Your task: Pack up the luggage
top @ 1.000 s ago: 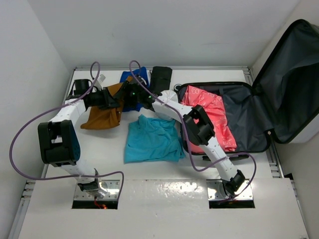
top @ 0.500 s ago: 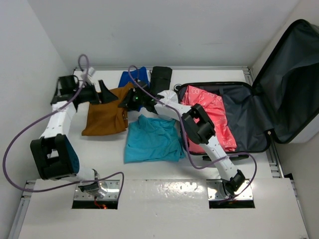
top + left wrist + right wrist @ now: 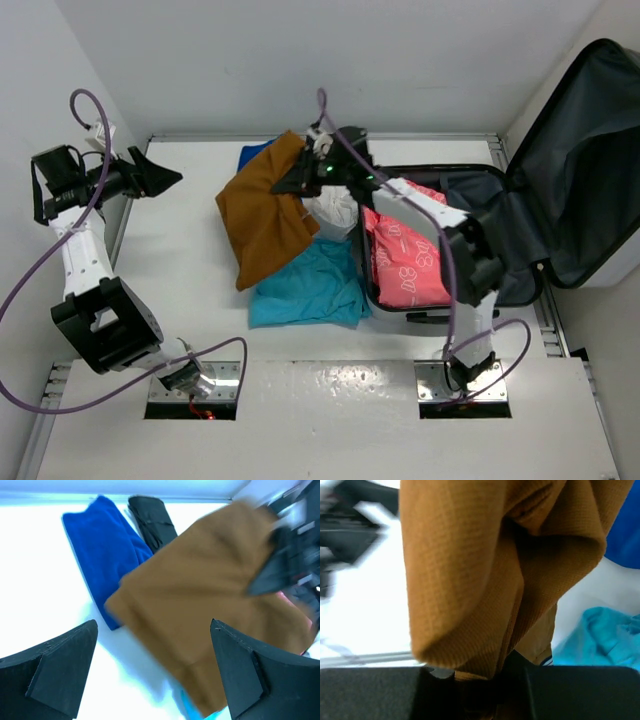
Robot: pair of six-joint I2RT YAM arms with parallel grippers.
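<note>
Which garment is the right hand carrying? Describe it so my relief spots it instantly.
Find the open luggage on the right of the table. Just left of it, the right hand pinches a brown garment that hangs draped. It is the only brown piece, above the teal shirt and in front of the blue cloth.

Bright overhead light, white table [image 3: 30,580] blown out in the wrist views, brown garment [image 3: 210,620] smeared by motion blur, shadows soft.
</note>
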